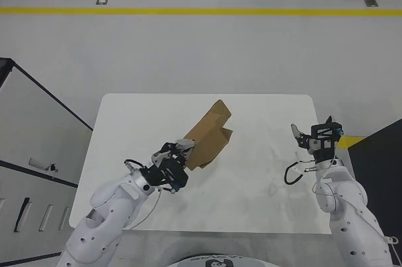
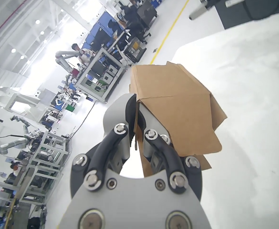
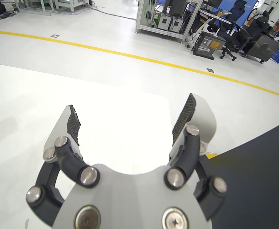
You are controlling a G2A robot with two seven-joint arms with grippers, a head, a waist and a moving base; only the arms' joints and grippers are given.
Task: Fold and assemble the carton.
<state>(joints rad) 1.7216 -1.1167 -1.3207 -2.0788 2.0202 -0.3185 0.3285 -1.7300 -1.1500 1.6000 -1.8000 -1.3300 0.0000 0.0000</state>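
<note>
1. Pale shop floor w/ a yellow line [image 1: 187, 11] lies beyond the far edge of the white table [image 1: 261, 200].
2. Brown carton [image 1: 211, 133] sits over the table's middle, a bit toward the far edge. It's part-folded: panels creased, not yet squared into a box.
3. At the carton end nearest the table's near-left corner, the left gripper [image 2: 136, 113] has its fingers pressed together on a thin panel edge.
4. At the table's right edge, the right gripper [image 3: 132, 120] has its fingers spread w/ nothing between them, well apart from the carton.
5. Handling (my read): light, thin board. Stiff across each panel, floppy at the creases. Dents if pinched hard, and prob. not slippery against ribbed pads. Best hold is a flat panel edge close to a crease, leaving the flaps free for the other gripper to push.
6. Long axis runs diag. from the table's near-left side toward its far edge, leaning right. Free end points at the far edge; gripped end faces the near side. Can't tell whether the underside touches the tabletop.
</note>
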